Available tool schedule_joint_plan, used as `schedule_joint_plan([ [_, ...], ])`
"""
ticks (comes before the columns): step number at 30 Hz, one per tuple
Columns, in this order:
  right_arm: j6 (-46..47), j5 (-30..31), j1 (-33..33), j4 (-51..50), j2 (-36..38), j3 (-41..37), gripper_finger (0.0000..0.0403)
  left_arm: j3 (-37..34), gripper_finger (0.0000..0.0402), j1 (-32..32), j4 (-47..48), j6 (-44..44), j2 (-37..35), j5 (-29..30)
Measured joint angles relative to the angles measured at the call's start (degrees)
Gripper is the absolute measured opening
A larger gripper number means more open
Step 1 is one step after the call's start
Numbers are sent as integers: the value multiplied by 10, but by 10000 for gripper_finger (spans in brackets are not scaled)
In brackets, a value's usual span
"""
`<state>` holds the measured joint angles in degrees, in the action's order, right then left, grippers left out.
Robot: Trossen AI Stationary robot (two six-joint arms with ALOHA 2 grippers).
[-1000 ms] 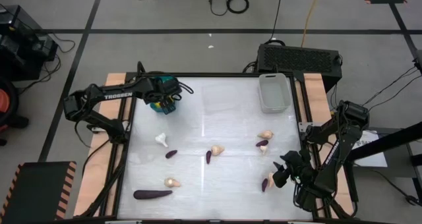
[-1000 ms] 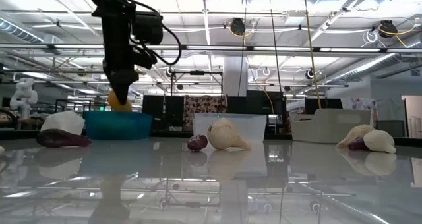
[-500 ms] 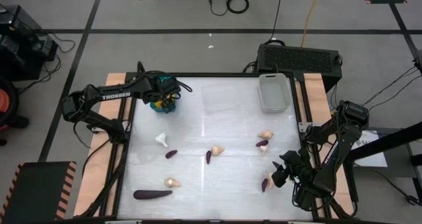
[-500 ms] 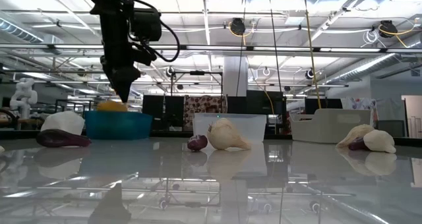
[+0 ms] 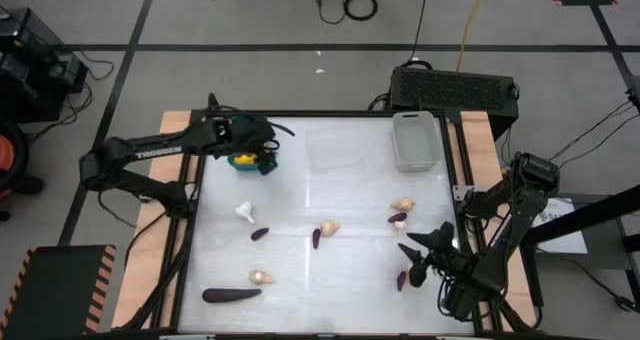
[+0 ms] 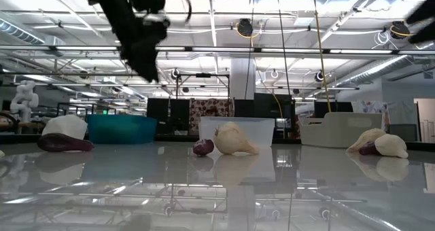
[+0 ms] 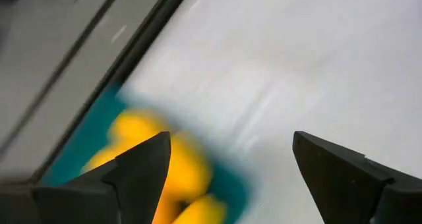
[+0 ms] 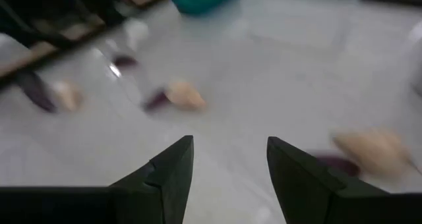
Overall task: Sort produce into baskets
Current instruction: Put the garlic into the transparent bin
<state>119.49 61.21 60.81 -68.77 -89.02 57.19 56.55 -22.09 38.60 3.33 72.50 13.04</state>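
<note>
The teal basket (image 5: 237, 166) stands at the far left with yellow-orange ovals (image 7: 148, 161) inside. My left gripper (image 7: 231, 158) hangs open above it, holding nothing; in the low view it (image 6: 144, 58) is well above the basket's rim (image 6: 122, 119). Cream bulbs (image 5: 328, 227) and dark purple pieces (image 5: 316, 238) lie scattered on the table, with a long purple one (image 5: 231, 294) at the near left. My right gripper (image 5: 418, 262) stands open near the right edge beside a purple piece (image 5: 401, 279), touching nothing.
A translucent white-grey basket (image 5: 415, 140) sits at the far right and a clear tray (image 5: 335, 150) at the far middle. A black box (image 5: 455, 85) stands beyond the table's far edge. A cream bulb and a purple piece (image 5: 400, 212) lie together ahead of my right gripper.
My left gripper has let go of a yellow-orange oval, which has dropped into the teal basket. The gripper has then risen and tipped its fingers up away from the basket. My right gripper has turned on its wrist while rising and shifting a little.
</note>
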Motion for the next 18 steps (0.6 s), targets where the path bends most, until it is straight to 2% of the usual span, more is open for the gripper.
schedule_joint_plan([
  [2, -39, 39, -8, 41, 0, 0, 185, -3, 324, 18, -56, 0, -20, -46],
  [4, -90, 51, -18, 91, 0, 0, 185, -24, 324, 36, -114, 2, -43, -62],
  [12, -333, 51, -72, 248, 0, 0, 185, -163, 325, 82, -311, 13, -130, -66],
  [16, -404, 51, -109, 288, 0, 0, 185, -261, 325, 108, -482, 39, -143, -72],
  [18, -423, 50, -125, 302, 0, 0, 185, -293, 325, 116, -527, 55, -142, -73],
])
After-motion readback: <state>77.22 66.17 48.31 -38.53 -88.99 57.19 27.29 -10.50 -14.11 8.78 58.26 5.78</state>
